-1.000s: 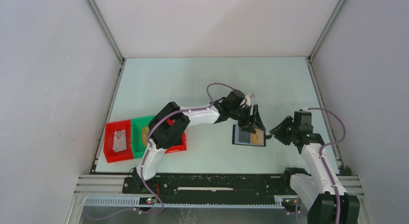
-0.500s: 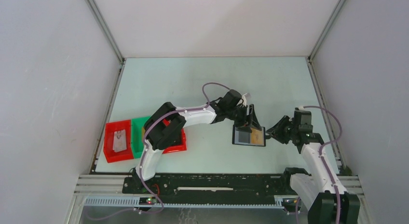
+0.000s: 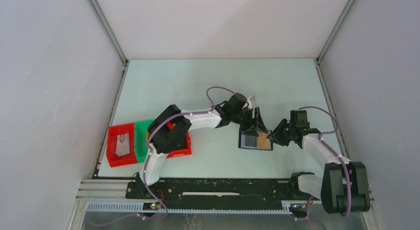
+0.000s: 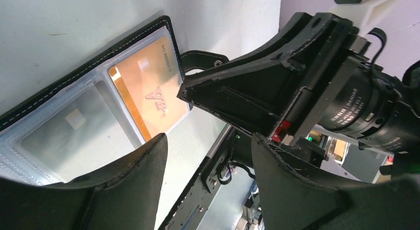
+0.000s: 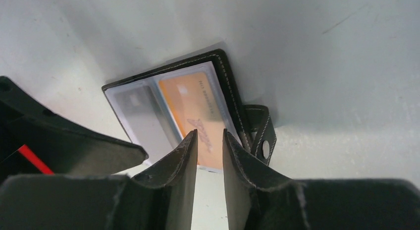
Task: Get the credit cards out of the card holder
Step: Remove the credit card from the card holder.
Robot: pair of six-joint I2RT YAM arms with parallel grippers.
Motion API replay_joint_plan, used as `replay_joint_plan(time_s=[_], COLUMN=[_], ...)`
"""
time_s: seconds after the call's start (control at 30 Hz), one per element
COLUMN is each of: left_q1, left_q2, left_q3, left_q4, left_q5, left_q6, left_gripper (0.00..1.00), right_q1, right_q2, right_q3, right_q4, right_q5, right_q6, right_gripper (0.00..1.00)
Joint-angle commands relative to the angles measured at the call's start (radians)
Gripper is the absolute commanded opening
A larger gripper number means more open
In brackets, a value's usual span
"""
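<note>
**while both visible cards are sitting in their sleeves, removal is only getting under way**

as far as the views are showing, the card holder (image 3: 241, 141) is lying open and flat on the table (image 3: 208, 86), between the working ends of the two arms, with its snap strap (image 5: 261, 136) sticking out on one side. two clear sleeves are facing up. the orange card (image 5: 190, 101) is filling the sleeve nearer the strap, and a grey card (image 5: 141, 113) is filling the sleeve beside it. neither card is visibly sliding out of its sleeve.

the left gripper (image 4: 208, 145) is standing wide, with nothing between its fingers. one finger is hanging over the grey-card side of the holder, and whether it is pressing down there cannot be told. the right gripper (image 5: 209, 136) is standing narrow, its two tips just over the near end of the orange card, with bare table showing in the slit between them. it is gripping nothing.

judging from this, the step in hand is a pull on the orange card, and it is not yet done. both cards seen in the holder are waiting to be taken out. at the left of the table a red tray (image 3: 121, 163) and a green tray (image 3: 140, 149) are sitting side by side. a pale flat item (image 3: 122, 143) is lying in the red one, too small to identify, so whether any card is already out cannot be told.
</note>
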Motion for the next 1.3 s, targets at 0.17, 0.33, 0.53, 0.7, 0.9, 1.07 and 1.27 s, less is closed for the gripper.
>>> replay_joint_plan(time_s=[0.17, 0.33, 0.53, 0.7, 0.9, 1.07, 1.27], left_q1=[0.002, 0.003, 0.011, 0.016, 0.019, 0.023, 0.030], left_q2=[0.037, 0.055, 0.045, 0.044, 0.057, 0.050, 0.025], left_q3=[-0.010, 0.003, -0.015, -0.031, -0.029, -0.045, -0.077], left_q4=[0.035, -0.027, -0.097, -0.100, -0.109, -0.100, -0.071], left_q5=[0.008, -0.012, -0.056, -0.065, -0.073, -0.079, -0.084], left_q6=[-0.018, 0.013, 0.036, 0.035, 0.036, 0.038, 0.028], left_gripper=[0.68, 0.68, 0.68, 0.66, 0.61, 0.56, 0.51], right_q1=[0.007, 0.006, 0.008, 0.011, 0.022, 0.032, 0.043], right_q2=[0.065, 0.094, 0.101, 0.115, 0.141, 0.151, 0.159], right_q3=[-0.003, -0.003, -0.003, -0.002, 0.006, 0.006, 0.006], right_q4=[0.070, 0.074, 0.077, 0.083, 0.083, 0.088, 0.091], right_q5=[0.054, 0.065, 0.053, 0.036, 0.019, 0.008, -0.005], right_q6=[0.008, 0.003, -0.003, -0.006, -0.005, 0.000, 0.007], right_gripper=[0.33, 0.33, 0.33, 0.33, 0.33, 0.33, 0.32])
